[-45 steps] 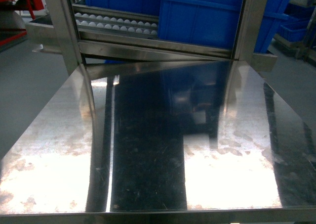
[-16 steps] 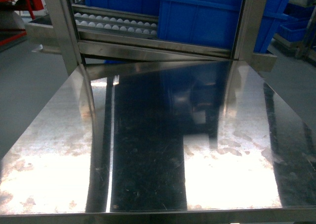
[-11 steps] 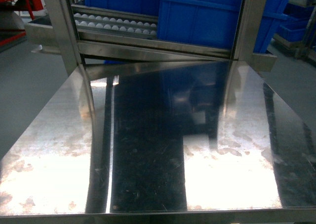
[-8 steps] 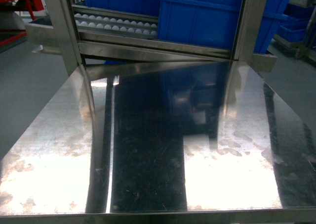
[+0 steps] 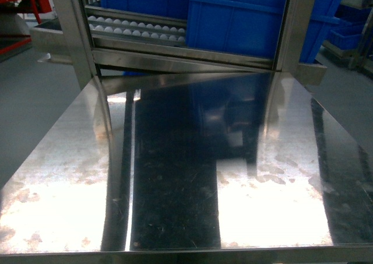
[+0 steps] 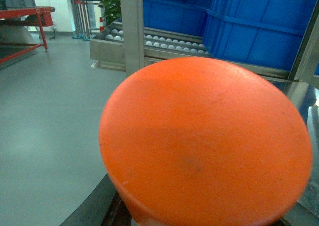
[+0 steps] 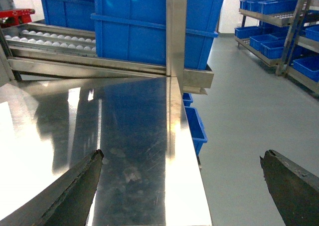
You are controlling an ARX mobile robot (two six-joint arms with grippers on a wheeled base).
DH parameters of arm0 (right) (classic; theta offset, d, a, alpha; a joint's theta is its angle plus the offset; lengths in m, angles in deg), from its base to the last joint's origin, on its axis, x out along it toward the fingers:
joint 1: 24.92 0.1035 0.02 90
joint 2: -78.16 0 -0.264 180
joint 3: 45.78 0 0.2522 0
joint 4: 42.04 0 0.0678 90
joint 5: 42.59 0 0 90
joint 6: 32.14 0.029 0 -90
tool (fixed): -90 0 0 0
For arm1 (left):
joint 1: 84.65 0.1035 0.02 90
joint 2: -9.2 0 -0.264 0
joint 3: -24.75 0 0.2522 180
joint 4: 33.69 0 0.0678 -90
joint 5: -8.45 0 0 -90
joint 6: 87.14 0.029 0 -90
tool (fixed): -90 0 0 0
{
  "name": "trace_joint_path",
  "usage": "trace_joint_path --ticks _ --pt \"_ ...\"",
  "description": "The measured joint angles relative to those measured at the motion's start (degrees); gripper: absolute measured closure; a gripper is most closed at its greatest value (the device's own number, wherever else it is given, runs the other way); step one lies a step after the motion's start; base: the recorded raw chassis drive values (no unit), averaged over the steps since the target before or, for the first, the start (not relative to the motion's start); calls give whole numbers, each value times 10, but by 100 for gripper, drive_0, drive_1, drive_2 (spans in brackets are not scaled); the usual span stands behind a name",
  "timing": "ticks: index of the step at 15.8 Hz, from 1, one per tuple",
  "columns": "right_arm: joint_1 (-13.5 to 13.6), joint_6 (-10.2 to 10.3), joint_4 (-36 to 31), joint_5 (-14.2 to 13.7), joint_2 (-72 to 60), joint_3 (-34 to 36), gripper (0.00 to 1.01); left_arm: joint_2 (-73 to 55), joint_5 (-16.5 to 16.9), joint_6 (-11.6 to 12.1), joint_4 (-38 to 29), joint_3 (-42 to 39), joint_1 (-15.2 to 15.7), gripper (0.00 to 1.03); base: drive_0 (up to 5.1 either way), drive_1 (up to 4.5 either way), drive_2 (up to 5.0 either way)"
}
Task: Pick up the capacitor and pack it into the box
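Observation:
An orange round capacitor [image 6: 204, 141] fills most of the left wrist view, very close to the camera. My left gripper [image 6: 199, 217] is shut on the capacitor, and only a dark finger [image 6: 110, 206] shows under its lower left edge. In the right wrist view my right gripper [image 7: 182, 155] stands open with nothing between its fingers, over the right edge of the steel table [image 7: 129, 136]. The box is out of view. Neither gripper appears in the head view.
The shiny steel table [image 5: 175, 176] fills the head view. Behind it stand a roller rack [image 5: 137, 30] and blue crates [image 5: 233, 19]. More blue crates [image 7: 279, 41] sit on shelves to the right, over grey floor [image 7: 239, 116].

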Motion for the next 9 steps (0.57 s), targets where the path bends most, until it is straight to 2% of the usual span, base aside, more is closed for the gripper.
trace_joint_path --ticks 9 --pt "0 0 0 0 0 0 3 0 0 0 0 0 0 58 0 0 0"
